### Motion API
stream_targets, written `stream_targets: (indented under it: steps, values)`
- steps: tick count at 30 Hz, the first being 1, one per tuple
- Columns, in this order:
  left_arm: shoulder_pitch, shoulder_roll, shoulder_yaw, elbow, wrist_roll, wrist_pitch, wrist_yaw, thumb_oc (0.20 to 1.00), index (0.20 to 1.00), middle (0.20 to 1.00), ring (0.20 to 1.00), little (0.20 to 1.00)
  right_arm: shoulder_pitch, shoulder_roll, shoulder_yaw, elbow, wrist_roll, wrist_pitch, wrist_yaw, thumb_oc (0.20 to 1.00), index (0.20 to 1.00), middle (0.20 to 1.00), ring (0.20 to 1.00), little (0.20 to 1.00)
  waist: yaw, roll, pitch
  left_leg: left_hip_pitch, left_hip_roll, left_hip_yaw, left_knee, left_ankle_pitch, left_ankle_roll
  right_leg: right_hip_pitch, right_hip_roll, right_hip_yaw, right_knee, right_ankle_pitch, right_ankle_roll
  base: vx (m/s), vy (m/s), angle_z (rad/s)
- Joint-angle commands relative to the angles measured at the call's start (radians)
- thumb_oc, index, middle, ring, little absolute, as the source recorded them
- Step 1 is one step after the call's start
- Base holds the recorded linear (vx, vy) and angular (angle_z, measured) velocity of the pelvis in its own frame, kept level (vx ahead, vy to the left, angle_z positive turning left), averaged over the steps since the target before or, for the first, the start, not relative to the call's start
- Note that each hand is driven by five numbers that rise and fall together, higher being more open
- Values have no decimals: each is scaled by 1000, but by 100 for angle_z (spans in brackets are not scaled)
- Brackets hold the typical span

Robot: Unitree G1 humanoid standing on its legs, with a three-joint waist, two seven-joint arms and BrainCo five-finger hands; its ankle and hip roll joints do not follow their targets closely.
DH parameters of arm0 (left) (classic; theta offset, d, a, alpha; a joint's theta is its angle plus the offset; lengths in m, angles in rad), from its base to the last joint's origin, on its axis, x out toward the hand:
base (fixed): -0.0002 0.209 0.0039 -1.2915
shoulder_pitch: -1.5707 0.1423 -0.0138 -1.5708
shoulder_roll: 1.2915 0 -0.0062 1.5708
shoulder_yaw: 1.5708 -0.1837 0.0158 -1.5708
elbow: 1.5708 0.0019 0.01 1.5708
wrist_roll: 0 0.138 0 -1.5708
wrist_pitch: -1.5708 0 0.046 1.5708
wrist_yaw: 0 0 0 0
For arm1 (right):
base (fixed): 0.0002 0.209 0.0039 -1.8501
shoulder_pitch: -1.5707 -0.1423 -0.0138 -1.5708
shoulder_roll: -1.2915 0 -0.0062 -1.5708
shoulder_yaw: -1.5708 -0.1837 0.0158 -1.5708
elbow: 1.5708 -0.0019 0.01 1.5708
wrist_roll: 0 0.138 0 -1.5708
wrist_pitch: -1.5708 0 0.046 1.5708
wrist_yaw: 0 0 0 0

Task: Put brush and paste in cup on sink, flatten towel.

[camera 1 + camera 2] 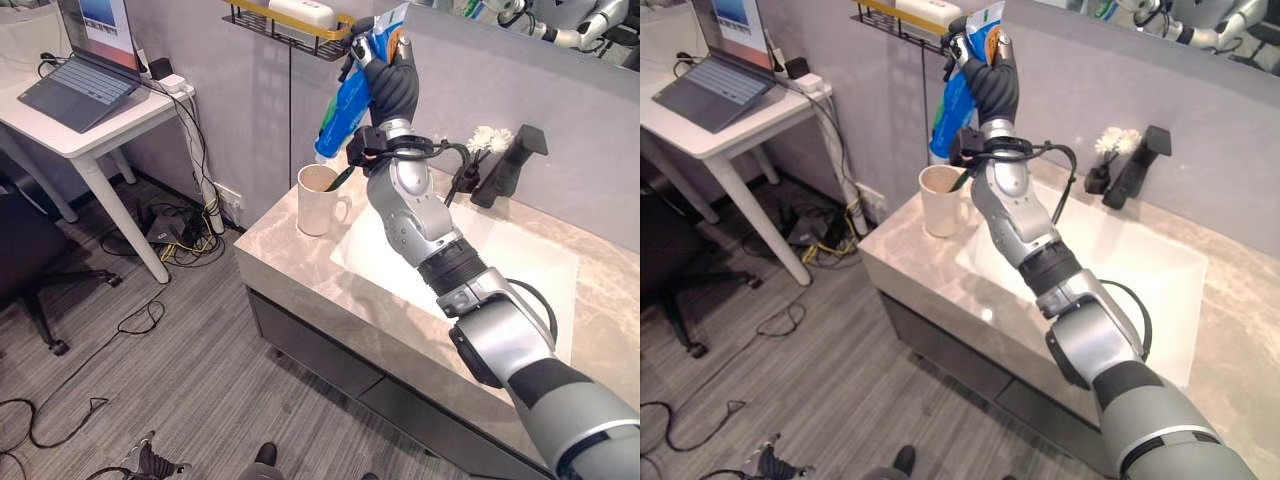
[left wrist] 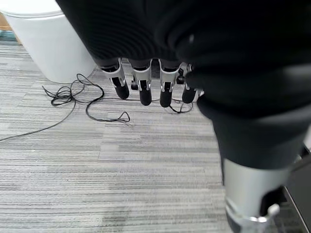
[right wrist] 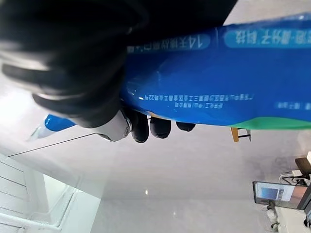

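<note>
I have my right hand (image 1: 392, 85) raised above the sink counter, fingers curled round a blue toothpaste tube (image 1: 343, 108) that hangs cap end down, its white tip just above and slightly behind the white mug (image 1: 320, 199). The mug stands on the marble sink counter (image 1: 290, 262), just beside the basin's (image 1: 530, 270) near corner, and a dark handle, which I take for the toothbrush (image 1: 341, 179), already leans out of it. So I judge the brush step done and the paste step in hand: the tube is held but not yet over the mug's mouth. Next I need to bring the tube forward and down until the cap end is inside the rim, keep it close to upright so it does not knock the brush or tip the mug, and let go only once the tip is well inside. My left hand (image 2: 146, 85) hangs low over the grey carpet, fingers straight and holding nothing. I cannot pick out the towel.
</note>
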Motion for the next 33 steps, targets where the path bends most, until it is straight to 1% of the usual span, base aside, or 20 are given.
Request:
stream_targets:
  steps: [1, 4, 7, 12, 18, 19, 20, 29, 33]
  values:
    - [-85, 49, -44, 67, -28, -11, 4, 1000, 1000, 1000, 1000, 1000, -177, -82, -42, 29, -39, -48, -12, 200, 200, 200, 200, 200, 28, -34, 61, -38, -59, -20, -8, 9, 45, 138, -87, 3, 25, 6, 95, 33, 10, 18]
    - [-92, 50, -53, 70, -26, -11, 6, 1000, 1000, 1000, 1000, 1000, -180, -68, -54, 53, -14, -53, -9, 200, 200, 200, 200, 200, 32, -37, 65, -45, -62, -23, -8, 10, 46, 136, -89, 1, 23, 12, 96, 8, 2, 4]
    - [-102, 49, -57, 75, -32, -10, 10, 1000, 1000, 1000, 1000, 1000, -190, -76, -49, 65, -14, -52, -10, 200, 200, 200, 200, 200, 34, -45, 72, -54, -65, -22, -8, 9, 48, 131, -92, 5, 13, 27, 101, 24, 11, -1]
    - [-120, 53, -66, 68, -39, -14, 15, 1000, 1000, 1000, 1000, 1000, -190, -77, -47, 64, -5, -55, -9, 200, 200, 200, 200, 200, 31, -52, 80, -62, -69, -21, -8, 9, 51, 121, -95, 7, 15, 33, 103, 0, 0, 0]
    - [-134, 50, -74, 54, -47, -16, 27, 1000, 1000, 1000, 1000, 1000, -180, -59, -40, 62, -5, -54, -13, 200, 200, 200, 200, 200, 28, -60, 87, -61, -71, -17, -8, 6, 54, 119, -99, 13, 16, 39, 104, 0, 0, 0]
    - [-137, 49, -71, 51, -55, -18, 32, 1000, 1000, 1000, 1000, 1000, -176, -45, -34, 54, 0, -55, -10, 200, 200, 200, 200, 200, 27, -67, 91, -61, -73, -15, -8, 6, 56, 115, -99, 18, 18, 40, 104, 0, 0, 0]
    - [-137, 49, -71, 51, -55, -18, 32, 1000, 1000, 1000, 1000, 1000, -176, -45, -34, 53, 0, -55, -10, 200, 200, 200, 200, 200, 27, -67, 91, -62, -73, -15, -8, 6, 56, 115, -99, 18, 18, 40, 104, 0, 0, 0]
    - [-123, 36, -53, 67, -63, -12, 34, 1000, 1000, 1000, 1000, 1000, -160, -48, -3, 16, -38, -45, 3, 200, 200, 200, 200, 200, 18, -78, 91, -55, -72, -8, -8, 2, 58, 115, -101, 23, 21, 40, 102, 0, 0, 0]
    - [-115, 32, -42, 73, -62, -11, 37, 1000, 1000, 1000, 1000, 1000, -150, -57, 19, -3, -87, -36, 2, 200, 200, 200, 200, 200, 16, -81, 94, -56, -71, -4, -8, 2, 59, 112, -99, 28, 18, 37, 101, -4, 0, -1]
